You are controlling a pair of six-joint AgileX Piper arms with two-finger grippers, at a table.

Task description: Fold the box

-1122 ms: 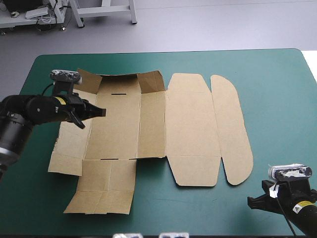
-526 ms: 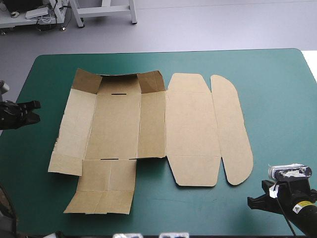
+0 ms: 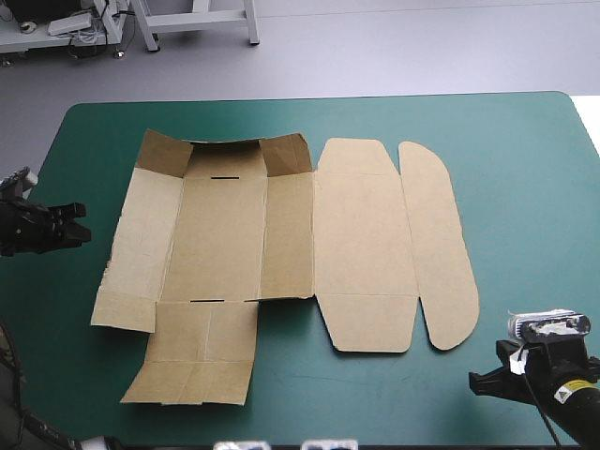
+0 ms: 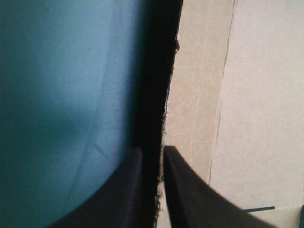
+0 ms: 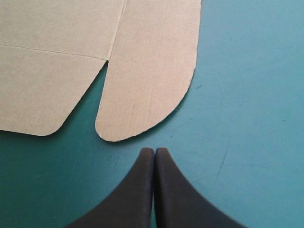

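High view: the brown box (image 3: 281, 234) lies as a cut sheet on the teal-green tabletop (image 3: 525, 187), covering its left and middle parts, nearly all of it flat. Two short flaps at the sheet's far edge stand partly raised, and its long rounded flap is the part nearest the tabletop's right edge. The left claw (image 3: 77, 223) is over the tabletop's left edge, just beside the sheet's left side and apart from it, its two black fingers a little apart and pointing toward the board. The right claw (image 3: 480, 382) is at the near right corner, well apart from the sheet. Left wrist view: the left claw (image 4: 151, 151) shows a narrow gap between its fingertips, with nothing clamped. Ahead of it runs the ragged left edge of the box (image 4: 247, 95), with a dark shadow along it and bare tabletop (image 4: 57, 95) on the other side; whether a finger touches the board cannot be told. Right wrist view: the right claw (image 5: 154, 151) has its fingers pressed together in one pointed arch, holding nothing. Just ahead of the tips, and clear of them, lies the rounded end of the long flap of the box (image 5: 142, 71), flat on the tabletop (image 5: 247, 95), with a second round-cornered flap beside it.
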